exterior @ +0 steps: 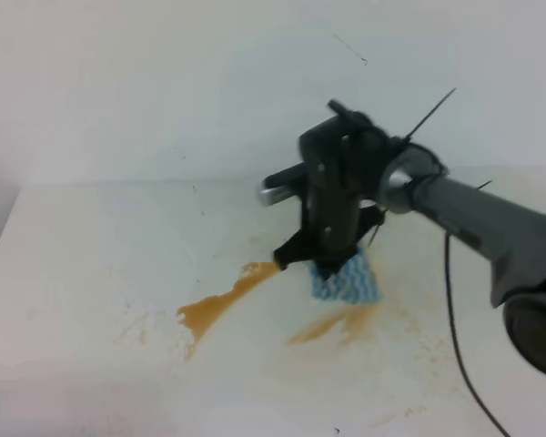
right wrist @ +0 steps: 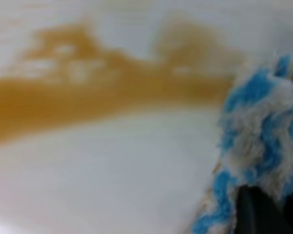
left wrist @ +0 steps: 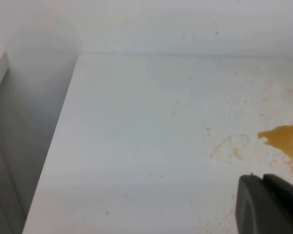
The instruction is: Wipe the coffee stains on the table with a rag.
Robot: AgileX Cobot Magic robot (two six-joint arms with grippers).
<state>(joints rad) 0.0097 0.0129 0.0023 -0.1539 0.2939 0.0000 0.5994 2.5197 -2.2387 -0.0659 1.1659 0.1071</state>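
Note:
The blue-and-white zigzag rag (exterior: pixel 353 284) lies on the white table (exterior: pixel 73 273) with my right gripper (exterior: pixel 332 267) pointing down, shut on its near-left part. An orange-brown coffee stain (exterior: pixel 220 307) trails left of the rag, and a fainter tan smear (exterior: pixel 332 325) sits just below it. In the right wrist view the fluffy rag (right wrist: pixel 259 136) fills the right side, a dark fingertip (right wrist: pixel 256 212) sits under it, and the stain (right wrist: pixel 88 97) spreads behind. The left wrist view shows the stain (left wrist: pixel 283 139) at the right edge. Only the dark fingertips of my left gripper (left wrist: pixel 266 197) show, close together.
A white wall (exterior: pixel 164 82) rises behind the table's far edge. The table's left edge (left wrist: pixel 53 146) drops off beside a grey surface. A black cable (exterior: pixel 455 319) hangs from the right arm over the table. Faint tan specks (left wrist: pixel 229 146) dot the surface near the puddle.

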